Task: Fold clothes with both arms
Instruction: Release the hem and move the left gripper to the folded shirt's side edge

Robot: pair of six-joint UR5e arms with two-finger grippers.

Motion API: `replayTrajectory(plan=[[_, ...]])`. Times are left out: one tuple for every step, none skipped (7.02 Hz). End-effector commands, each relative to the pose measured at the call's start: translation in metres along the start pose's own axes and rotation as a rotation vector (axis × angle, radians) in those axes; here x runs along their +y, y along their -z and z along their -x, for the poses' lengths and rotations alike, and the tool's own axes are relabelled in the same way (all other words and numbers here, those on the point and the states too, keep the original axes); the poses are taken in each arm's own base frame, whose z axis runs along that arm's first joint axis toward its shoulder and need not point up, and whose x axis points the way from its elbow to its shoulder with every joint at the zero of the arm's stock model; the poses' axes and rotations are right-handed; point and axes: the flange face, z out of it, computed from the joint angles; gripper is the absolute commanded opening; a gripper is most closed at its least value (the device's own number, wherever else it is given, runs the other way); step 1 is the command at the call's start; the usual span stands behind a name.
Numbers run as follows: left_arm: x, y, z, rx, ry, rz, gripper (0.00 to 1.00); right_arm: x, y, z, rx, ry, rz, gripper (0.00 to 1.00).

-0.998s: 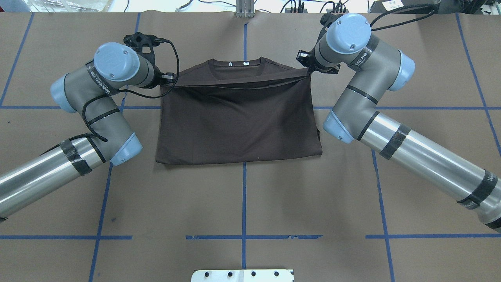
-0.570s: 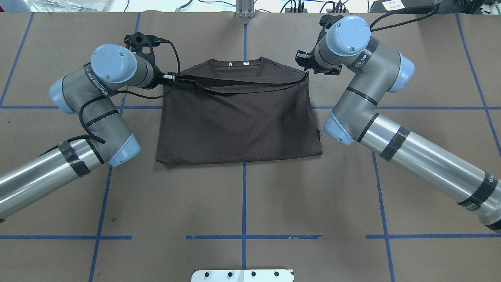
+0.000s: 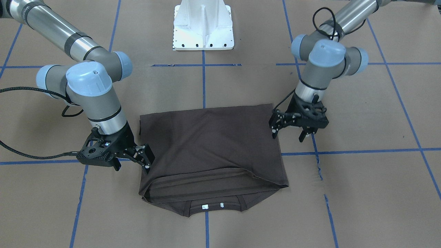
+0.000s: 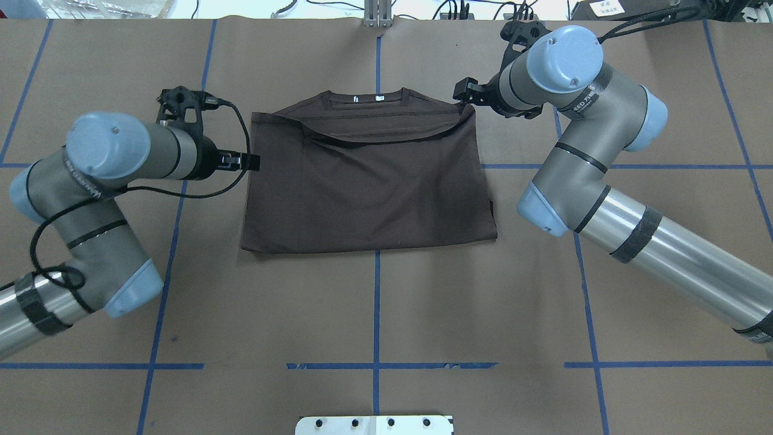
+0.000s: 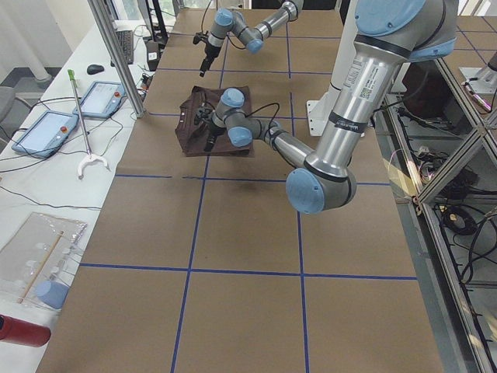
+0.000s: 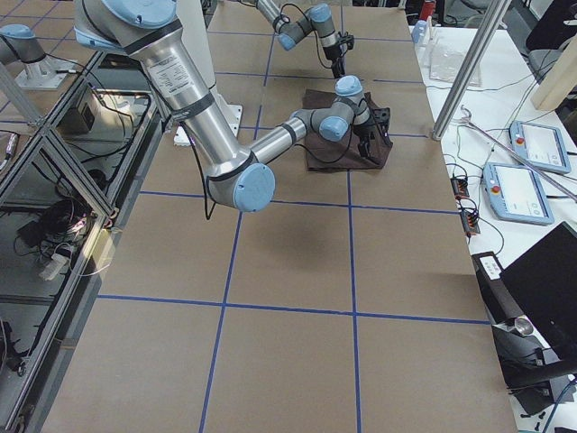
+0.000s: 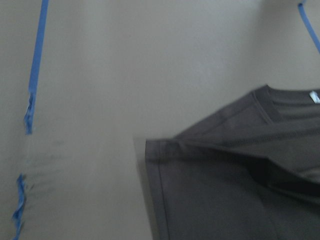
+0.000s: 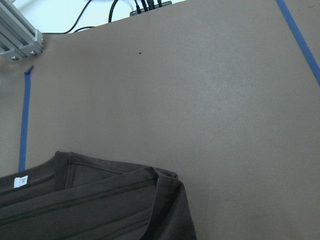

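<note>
Step in hand looks like letting go of hem-to-collar fold. T-shirt [image 4: 368, 181] lying doubled and flat at table [image 4: 374, 314] centre, neckline [image 4: 365, 96] peeking out at far edge. Left gripper [image 3: 288, 134] hanging spread, empty, just beside T-shirt's side edge, not touching. Right gripper [image 3: 133, 162] also gaping, gripping nothing, one finger hovering above folded corner. Next move probably calling for lifting clear, then regripping sides for cross fold.

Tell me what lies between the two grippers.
The folded T-shirt fills the stretch between the left gripper and the right gripper. The overhead exterior view shows this most plainly.
</note>
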Motion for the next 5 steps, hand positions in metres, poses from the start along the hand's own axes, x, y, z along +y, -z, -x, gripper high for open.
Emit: replayTrajectory(plan=[[0.089, 0.009, -0.022, 0.061, 0.181, 0.038, 0.54, 0.001, 0.004, 0.000, -0.008, 0.003, -0.004, 1.00], [0.109, 0.002, -0.033, 0.061, 0.206, 0.056, 0.24, 0.001, 0.004, 0.000, -0.008, 0.003, -0.003, 1.00], [0.113, 0.003, -0.033, 0.061, 0.207, 0.062, 0.24, 0.001, 0.004, 0.000, -0.008, 0.003, -0.003, 1.00], [0.116, 0.000, -0.027, 0.045, 0.207, 0.067, 0.24, 0.001, 0.004, 0.000, -0.008, 0.003, -0.003, 1.00], [0.117, -0.004, -0.024, 0.034, 0.207, 0.068, 0.24, 0.001, 0.004, -0.001, -0.007, 0.003, -0.001, 1.00]])
